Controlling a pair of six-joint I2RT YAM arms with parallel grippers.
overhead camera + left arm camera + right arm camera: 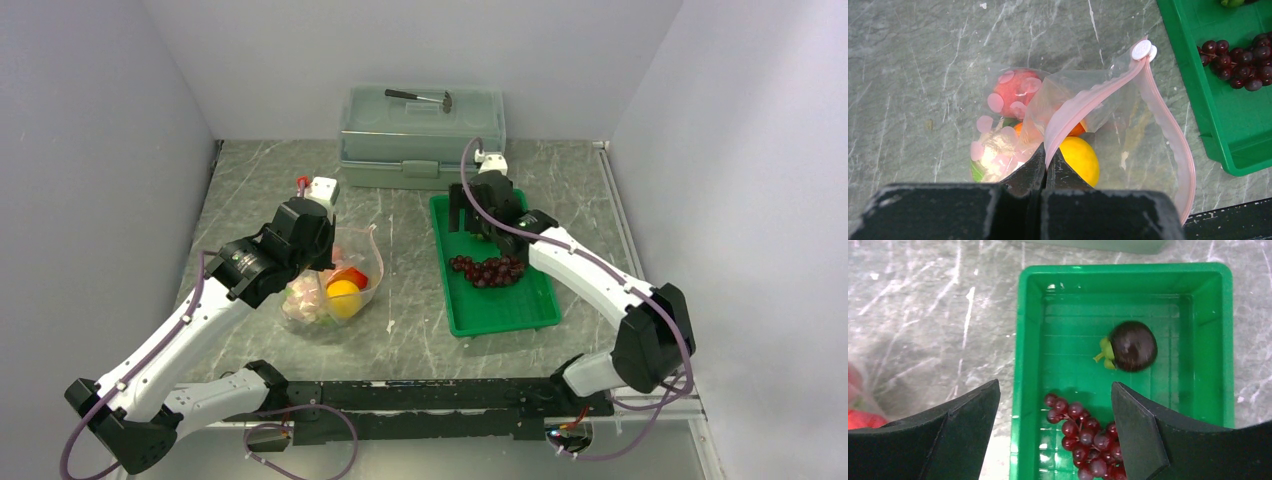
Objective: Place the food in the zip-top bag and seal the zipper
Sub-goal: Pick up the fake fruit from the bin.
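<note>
Left wrist cam has the clearest look: the left gripper has its jaws pressed together on the pink zipper strip of the zip-top bag, pinching one lip of the mouth. The other lip curves away to the right, so the mouth gapes. A white slider sits at the far end of the zipper. The only print I can make out on the bag is a scatter of pale pink dots; any lettering is too small to read. Inside the bag there's a yellow fruit right by the fingers, a red fruit further in, and some paler bits I can't identify.

The bag lies on the grey marbled table, just left of the green tray. In the tray: a bunch of dark red grapes and a mangosteen, slightly apart from each other. The right gripper hangs over the tray with its jaws wide apart, holding nothing.

From the top view, the left wrist covers part of the bag and the right arm covers the far half of the tray, hiding the mangosteen. Behind the tray sits a grey-green toolbox with a hammer lying on its lid.
</note>
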